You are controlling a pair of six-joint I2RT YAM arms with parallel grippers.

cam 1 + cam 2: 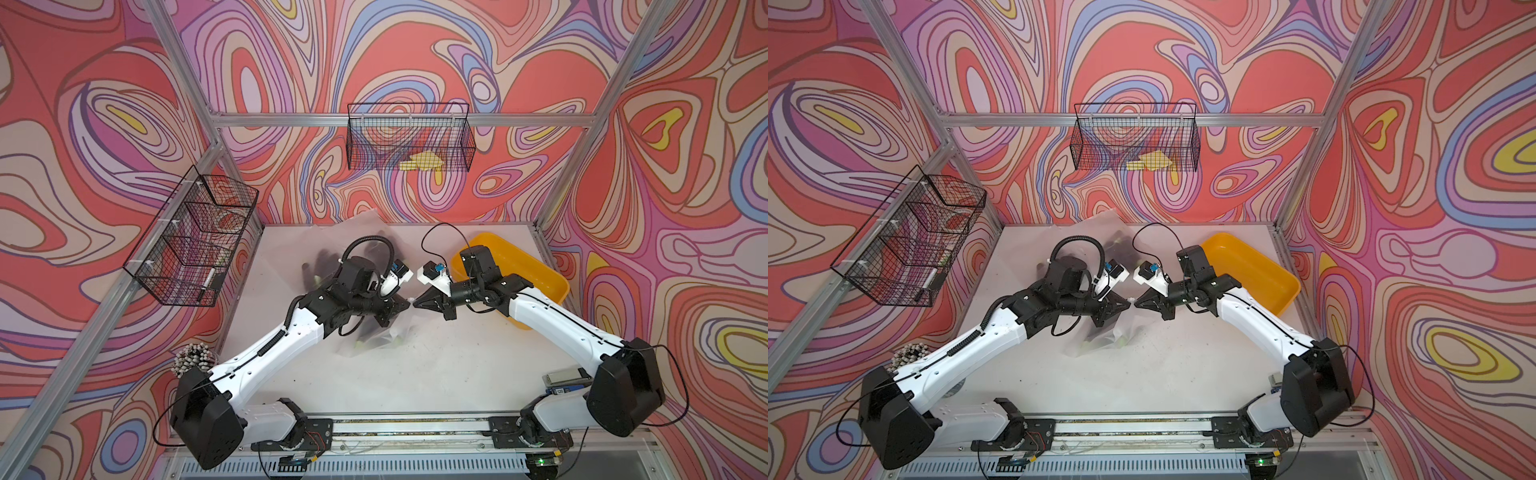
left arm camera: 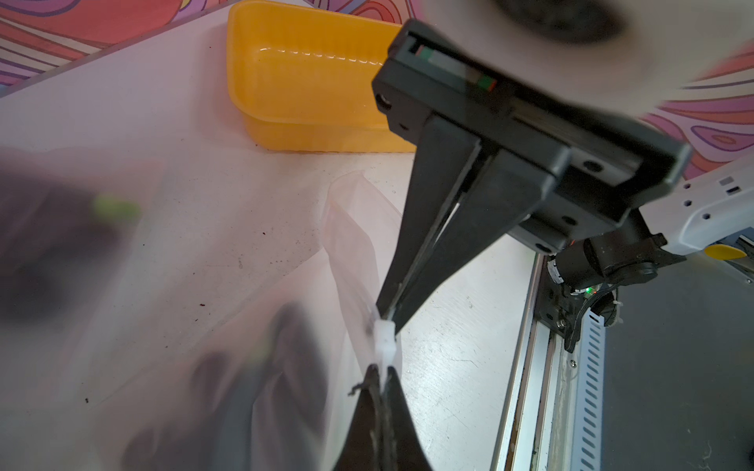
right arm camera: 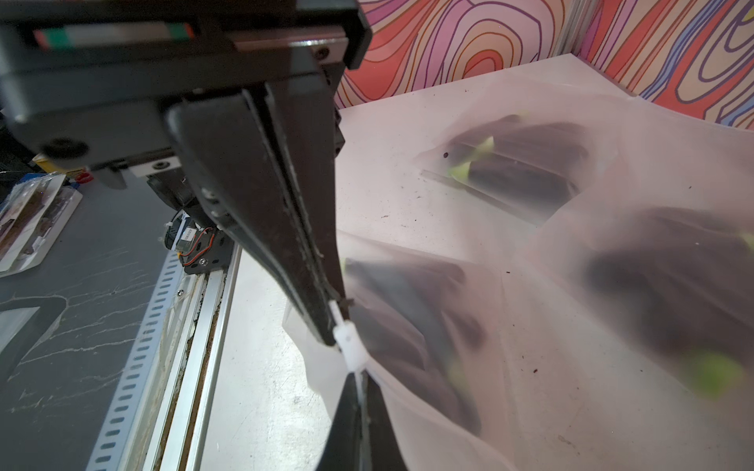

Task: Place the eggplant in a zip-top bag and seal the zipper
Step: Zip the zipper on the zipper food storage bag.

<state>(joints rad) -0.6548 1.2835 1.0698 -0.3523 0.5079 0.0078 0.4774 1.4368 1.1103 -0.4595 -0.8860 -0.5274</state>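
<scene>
A frosted zip-top bag (image 1: 388, 332) hangs over the table's middle, with dark purple eggplant (image 3: 408, 310) showing blurred through it. Its white zipper slider (image 2: 385, 338) sits at the raised top edge. My left gripper (image 1: 406, 306) and right gripper (image 1: 417, 304) meet tip to tip there. In the left wrist view my left gripper (image 2: 381, 370) is shut on the bag's edge on one side of the slider. In the right wrist view my right gripper (image 3: 359, 375) is shut on the zipper strip on the slider's (image 3: 349, 342) other side.
More frosted bags with eggplants (image 3: 526, 163) lie toward the back wall (image 1: 365, 245). A yellow tub (image 1: 536, 266) stands at the back right behind my right arm. Wire baskets hang on the back wall (image 1: 409, 137) and the left wall (image 1: 191, 237).
</scene>
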